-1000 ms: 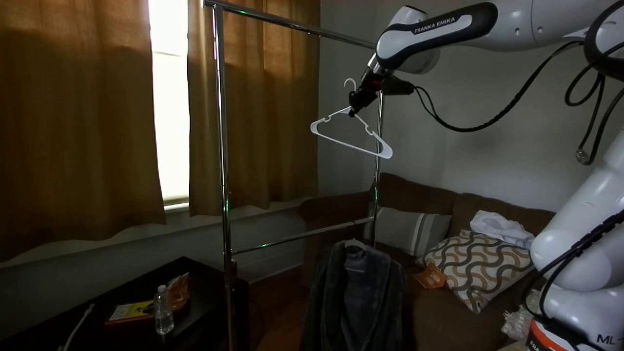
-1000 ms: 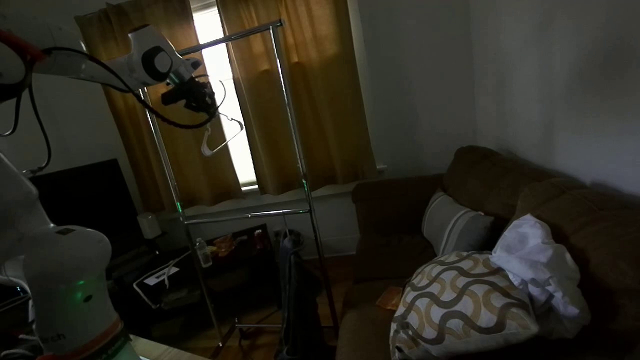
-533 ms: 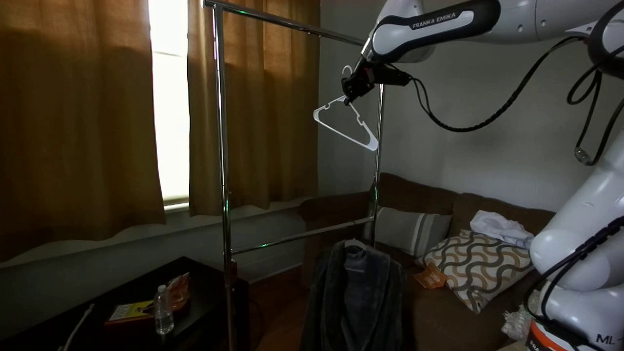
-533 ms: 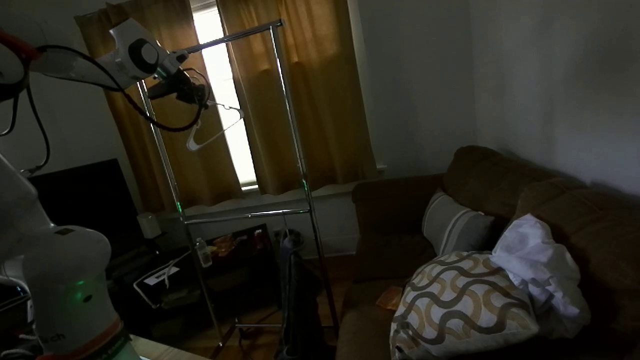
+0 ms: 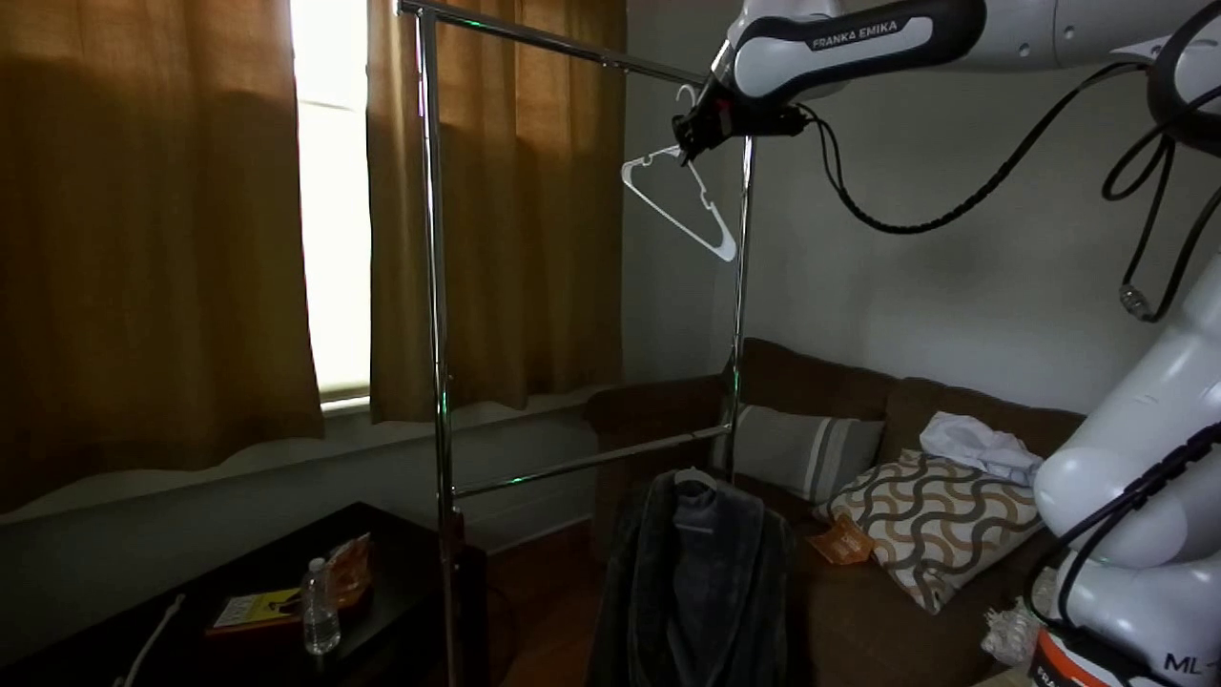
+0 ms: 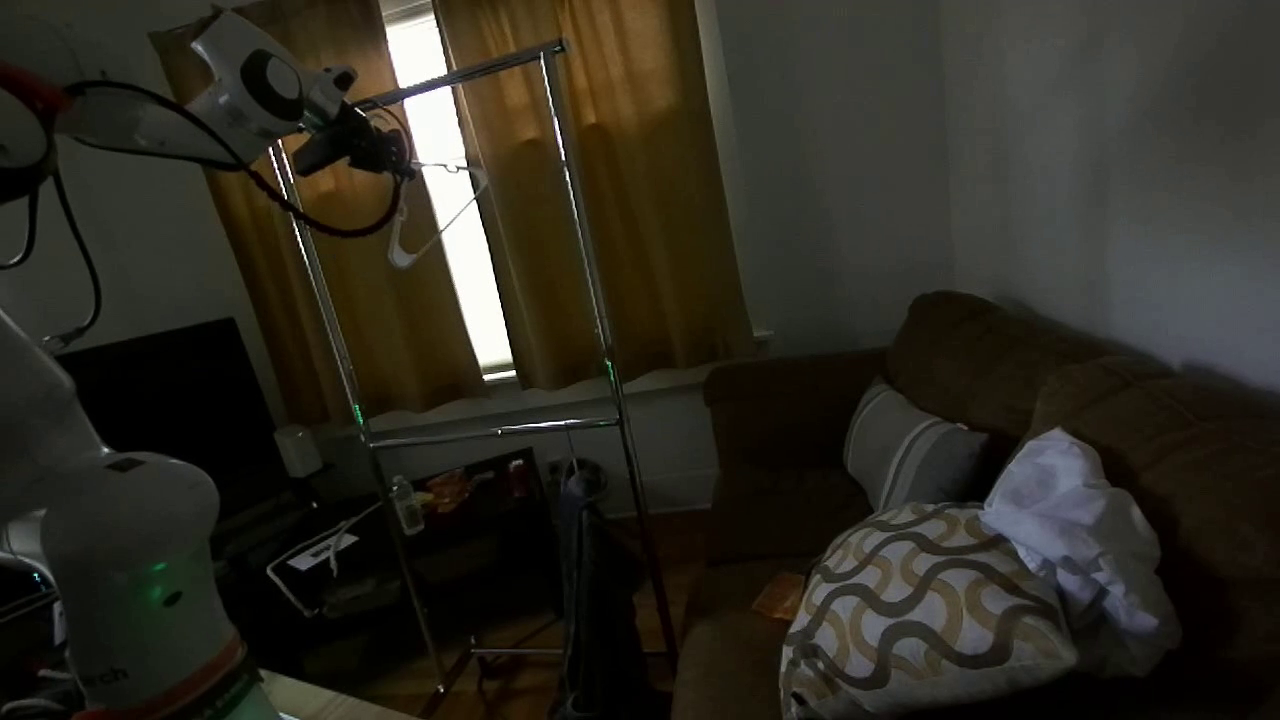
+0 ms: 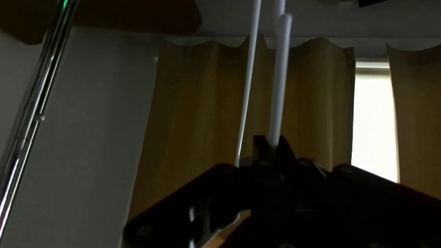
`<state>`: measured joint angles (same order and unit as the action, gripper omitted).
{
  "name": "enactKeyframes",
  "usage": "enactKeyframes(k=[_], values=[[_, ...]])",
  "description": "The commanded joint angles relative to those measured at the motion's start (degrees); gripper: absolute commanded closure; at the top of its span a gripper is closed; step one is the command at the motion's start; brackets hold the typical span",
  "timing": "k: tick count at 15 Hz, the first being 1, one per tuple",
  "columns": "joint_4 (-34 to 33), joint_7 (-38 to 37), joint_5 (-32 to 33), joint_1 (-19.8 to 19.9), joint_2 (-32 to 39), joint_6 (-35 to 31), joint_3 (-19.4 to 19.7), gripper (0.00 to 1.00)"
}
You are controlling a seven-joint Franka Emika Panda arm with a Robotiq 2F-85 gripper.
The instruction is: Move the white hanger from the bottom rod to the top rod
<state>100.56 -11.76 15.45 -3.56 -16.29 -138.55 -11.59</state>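
Note:
The white hanger (image 5: 675, 221) is in the air beside the tall rack, tilted, with its hook up. It also shows in an exterior view (image 6: 401, 258) and in the wrist view (image 7: 279, 79). My gripper (image 5: 684, 157) is shut on it near its peak, below the hook; the fingertips (image 7: 272, 143) pinch one sloping arm. In an exterior view the hook appears just under the top rod (image 5: 563, 45), near its far end; whether they touch I cannot tell. The top rod (image 6: 480, 70) is partly hidden by my arm. The bottom rod (image 5: 591, 461) is far below.
A dark garment (image 5: 706, 582) hangs low at the rack. The rack's upright (image 5: 434, 286) stands near, and another upright (image 7: 32, 113) shows in the wrist view. Curtains (image 5: 515, 191) and a window lie behind. A sofa (image 6: 790, 420) with pillows and a dark low table (image 5: 382, 563) stand around.
My gripper has risen with the white hanger in it. The hanger's hook has come up close to the top rod's level in an exterior view, and the hanger has tilted more. The garment has not moved.

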Motion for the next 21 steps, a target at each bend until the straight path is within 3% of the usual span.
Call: enactKeyframes(k=[1,7,18,21], values=[[-2.94,0.4,2.36,1.12,1.13,-0.43,-0.26,0.98],[-11.95,-0.53,3.69,1.59,6.51,1.64,-0.82,0.98],[-27.37,-0.18,9.57,-2.3,17.15,2.71,-0.1,0.98],[-30.56,-1.03,10.28,-1.55,19.21,2.92,-1.08,0.98]])
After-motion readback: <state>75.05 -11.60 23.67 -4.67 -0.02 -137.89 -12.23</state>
